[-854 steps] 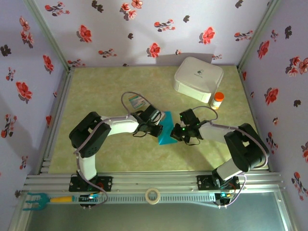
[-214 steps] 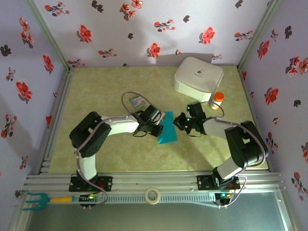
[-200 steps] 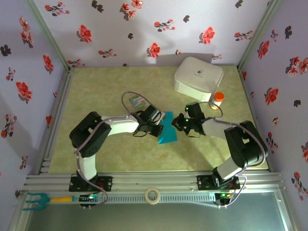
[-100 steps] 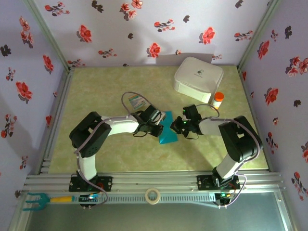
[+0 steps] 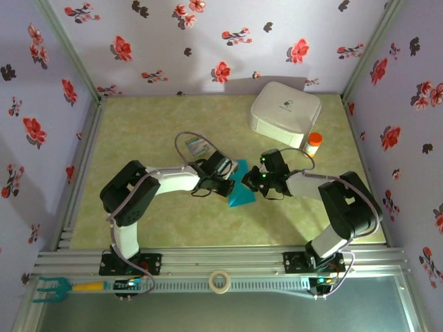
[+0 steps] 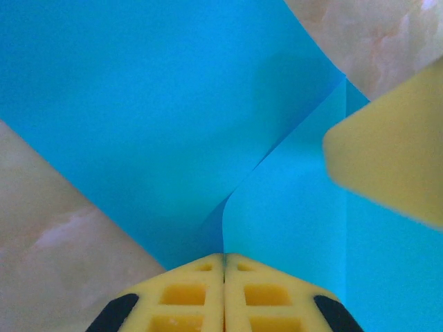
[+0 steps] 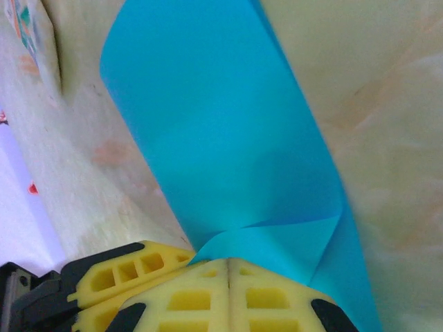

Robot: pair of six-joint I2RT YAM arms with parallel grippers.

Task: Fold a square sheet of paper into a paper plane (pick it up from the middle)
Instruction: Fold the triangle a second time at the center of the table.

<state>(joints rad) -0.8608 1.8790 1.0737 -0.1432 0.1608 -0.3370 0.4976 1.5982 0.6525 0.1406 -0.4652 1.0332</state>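
Square sheet of paper (image 5: 242, 188): turquoise, part-folded to a narrower pointed shape, lying mid-desk between the two arms. Thin, near weightless and limp. It should crease readily, would tear or crumple under a hard pinch, and likely slides on the smooth desk (image 5: 138, 124). One flap stands curled up on its right side. Best hold, I judge, is a free edge or that lifted flap, with the other side pinned flat.

Left gripper (image 6: 223, 259): closed, tips on the sheet beside a crease; it appears to pin it down. Right gripper (image 7: 228, 263): closed, tips above the curled flap; whether any paper is nipped, cannot tell.

Around:
- Printed card (image 5: 196, 146), near the sheet to its far left.
- White box (image 5: 285, 114) and orange-capped bottle (image 5: 313, 144), far right, side by side.
- Tape roll (image 5: 220, 281), on the near rail.

Main obstruction: the two grippers crowd each other over the sheet.
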